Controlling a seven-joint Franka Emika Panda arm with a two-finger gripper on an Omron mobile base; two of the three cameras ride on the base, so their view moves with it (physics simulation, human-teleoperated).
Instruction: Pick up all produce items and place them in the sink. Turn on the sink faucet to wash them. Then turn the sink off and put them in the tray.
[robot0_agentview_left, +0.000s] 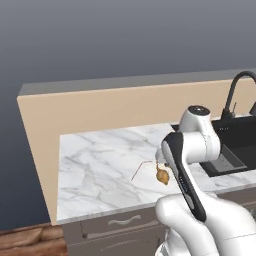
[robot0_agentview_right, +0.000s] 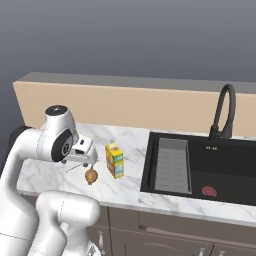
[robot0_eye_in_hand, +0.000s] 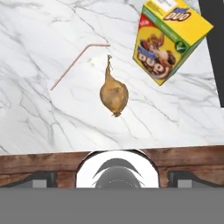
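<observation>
A small golden-brown onion-like bulb (robot0_eye_in_hand: 114, 95) lies on the marble counter, with a short thin stalk (robot0_eye_in_hand: 72, 65) at its top. It also shows near the counter's front edge (robot0_agentview_left: 162, 175) (robot0_agentview_right: 91, 175). My gripper (robot0_agentview_right: 90, 161) hangs open just above it, apart from it; the bulb lies beyond the spread fingertips (robot0_eye_in_hand: 40, 177). The black sink (robot0_agentview_right: 230, 165) lies to the right, with its dark gooseneck faucet (robot0_agentview_right: 223, 112) behind it. The tray is out of view.
A yellow printed carton (robot0_agentview_right: 114, 160) stands upright close to the right of the bulb, between it and the sink. A grey ribbed insert (robot0_agentview_right: 171, 165) fills the sink's left side, with a red drain (robot0_agentview_right: 209, 190). A beige backsplash wall (robot0_agentview_left: 100, 110) runs behind the counter.
</observation>
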